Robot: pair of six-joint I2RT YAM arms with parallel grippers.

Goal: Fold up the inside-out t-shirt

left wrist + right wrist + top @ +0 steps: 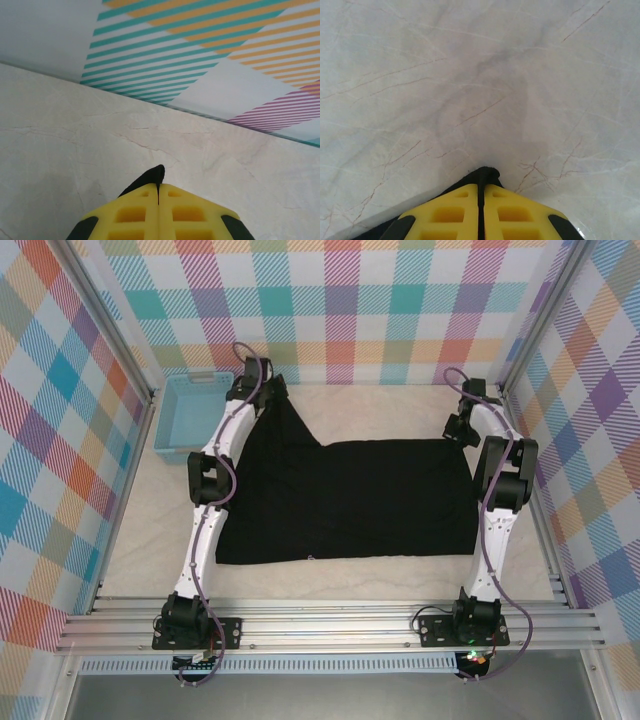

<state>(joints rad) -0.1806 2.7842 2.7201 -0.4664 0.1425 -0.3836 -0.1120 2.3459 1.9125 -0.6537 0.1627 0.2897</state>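
The black t-shirt lies spread across the middle of the table, its far-left corner pulled up into a peak toward my left gripper. In the left wrist view the yellow fingers are pressed together with a tip of black cloth pinched between them. My right gripper sits at the shirt's far-right corner. In the right wrist view a fold of black cloth pokes out from between its closed yellow fingers. No floral patch is visible.
A light blue plastic basket stands at the far left, beside the left arm. Checked walls enclose the table on three sides. Bare pale tabletop runs behind the shirt and along its near edge.
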